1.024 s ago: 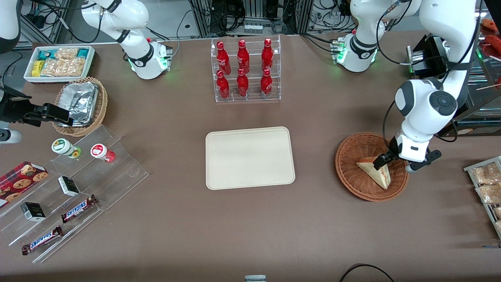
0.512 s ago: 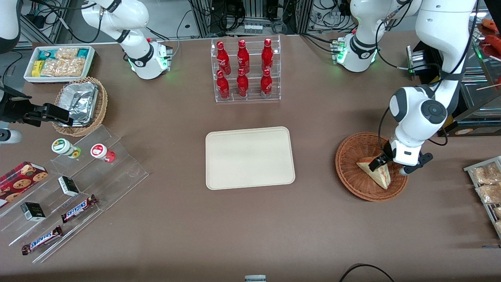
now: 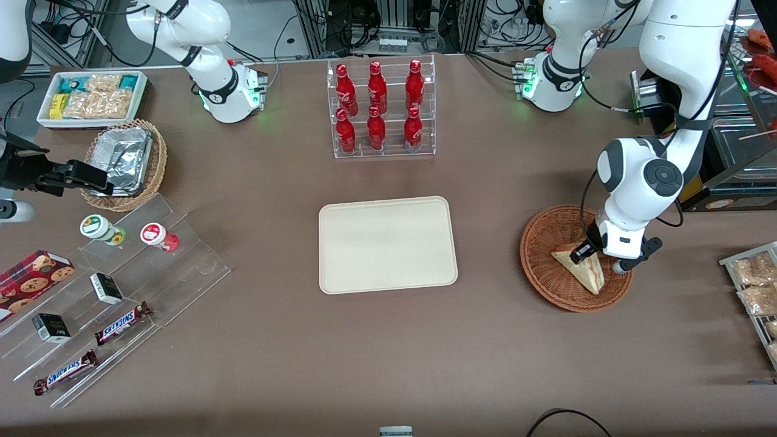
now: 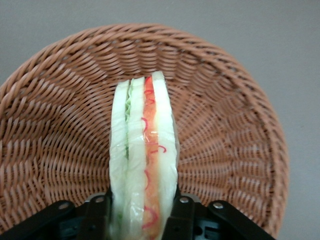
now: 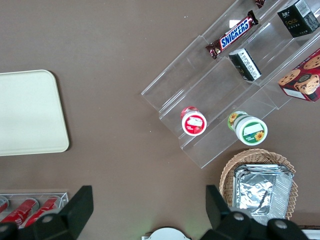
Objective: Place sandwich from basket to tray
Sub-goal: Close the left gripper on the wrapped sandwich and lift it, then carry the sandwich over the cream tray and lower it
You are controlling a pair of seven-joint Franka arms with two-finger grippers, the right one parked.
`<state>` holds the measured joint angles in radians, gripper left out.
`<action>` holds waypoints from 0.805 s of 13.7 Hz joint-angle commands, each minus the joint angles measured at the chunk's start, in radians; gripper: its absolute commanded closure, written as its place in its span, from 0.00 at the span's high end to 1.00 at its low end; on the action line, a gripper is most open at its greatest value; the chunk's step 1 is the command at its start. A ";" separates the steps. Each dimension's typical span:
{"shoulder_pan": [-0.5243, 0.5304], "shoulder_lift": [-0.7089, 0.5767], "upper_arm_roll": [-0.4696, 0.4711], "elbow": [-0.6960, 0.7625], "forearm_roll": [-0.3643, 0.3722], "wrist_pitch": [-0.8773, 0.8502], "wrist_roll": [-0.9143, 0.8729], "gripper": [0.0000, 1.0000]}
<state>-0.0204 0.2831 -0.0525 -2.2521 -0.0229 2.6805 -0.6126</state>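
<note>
Low inside the round reddish-brown woven wicker basket (image 3: 561,279): black two-finger gripper (image 3: 587,254), fingers (image 4: 97,215) clamped on both bread faces of the pale triangular sandwich wedge with red and green filling (image 3: 580,271). Sandwich standing on edge in the basket's bowl. Well apart from the basket, toward the parked arm's end: flat cream rectangular tray with rounded corners (image 3: 386,244), bare.
</note>
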 commanded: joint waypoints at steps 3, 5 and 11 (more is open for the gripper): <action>-0.007 -0.103 -0.023 0.171 0.098 -0.360 0.007 0.00; -0.007 -0.110 -0.065 0.312 0.133 -0.573 0.010 0.00; -0.041 -0.065 -0.236 0.554 0.115 -0.728 -0.022 0.00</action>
<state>-0.0308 0.1791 -0.2531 -1.7630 0.0899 1.9805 -0.6115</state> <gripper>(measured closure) 0.811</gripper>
